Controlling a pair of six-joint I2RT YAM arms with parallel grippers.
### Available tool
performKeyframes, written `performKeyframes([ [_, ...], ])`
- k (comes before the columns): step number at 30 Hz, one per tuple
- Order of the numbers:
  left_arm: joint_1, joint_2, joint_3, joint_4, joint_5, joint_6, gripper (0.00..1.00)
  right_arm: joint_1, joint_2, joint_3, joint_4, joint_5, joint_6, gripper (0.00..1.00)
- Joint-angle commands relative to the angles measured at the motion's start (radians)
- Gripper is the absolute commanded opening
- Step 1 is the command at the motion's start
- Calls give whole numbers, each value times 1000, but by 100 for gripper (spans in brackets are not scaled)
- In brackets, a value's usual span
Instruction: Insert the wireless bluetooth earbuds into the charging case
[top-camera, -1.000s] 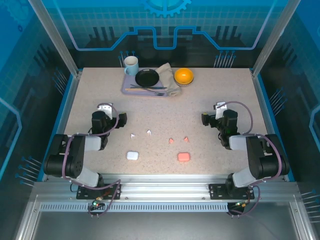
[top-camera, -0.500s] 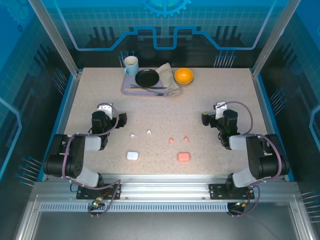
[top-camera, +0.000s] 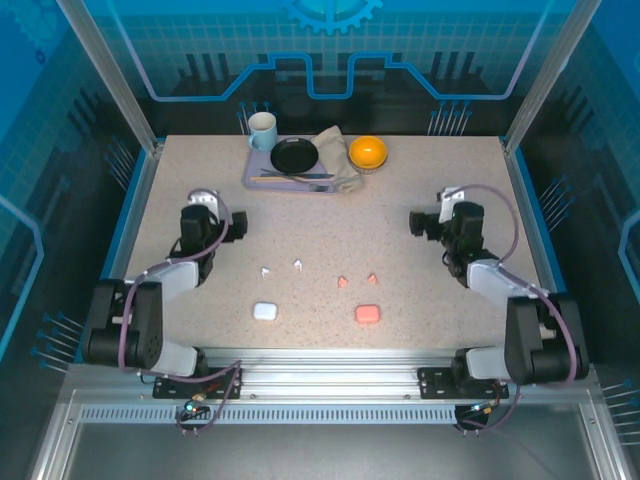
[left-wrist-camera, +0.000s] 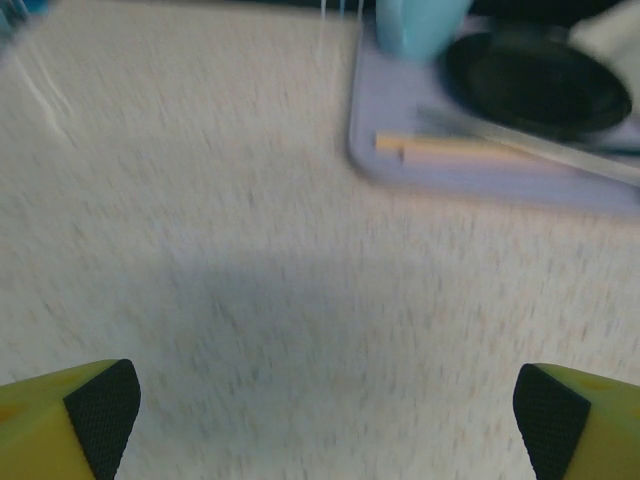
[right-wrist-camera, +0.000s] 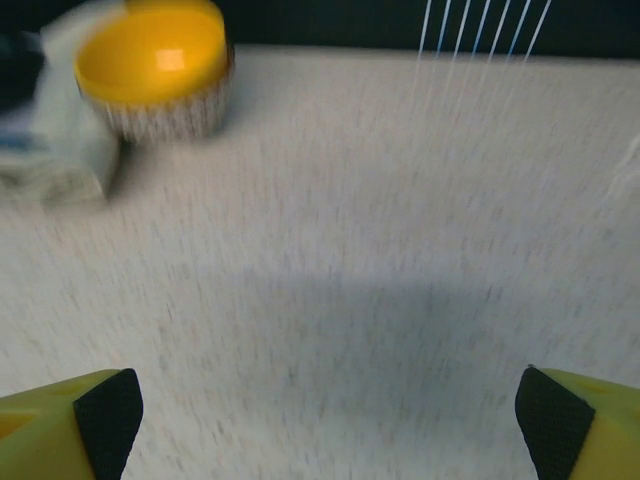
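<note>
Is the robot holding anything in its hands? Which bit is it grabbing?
Nothing is held. The left gripper and right gripper are both open above the table, and the earbuds lie loose on it.

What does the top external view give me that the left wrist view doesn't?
Top external: two white stemmed earbuds and two salmon-pink earbuds loose mid-table, a white rounded case and a pink rounded case nearer the arms, an orange-yellow bowl. Left wrist: close up, the left gripper open, its yellow black-padded fingers wide apart. Both: the lavender tray, light-blue mug, round black plate and speckled tabletop.
</note>
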Motion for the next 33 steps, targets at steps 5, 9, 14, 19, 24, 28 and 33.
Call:
performKeyframes([
  [5,-9,-168,314,-606,-26,-250,99,-75,-27,349,-678,-190,358,96],
  [9,-17,-199,379,-811,100,-420,99,43,-6,425,-853,-263,333,87],
  [14,-70,-276,298,-848,218,-617,99,341,-4,432,-1062,-65,413,85],
  [19,-138,-318,236,-830,285,-753,99,538,21,352,-1132,36,595,84],
  [24,-221,-298,247,-843,276,-804,99,644,79,309,-1159,79,722,85],
  [28,-275,-254,265,-831,275,-815,99,731,163,314,-1166,96,777,86],
  [33,-325,-182,302,-811,283,-822,99,800,253,320,-1143,89,817,86],
])
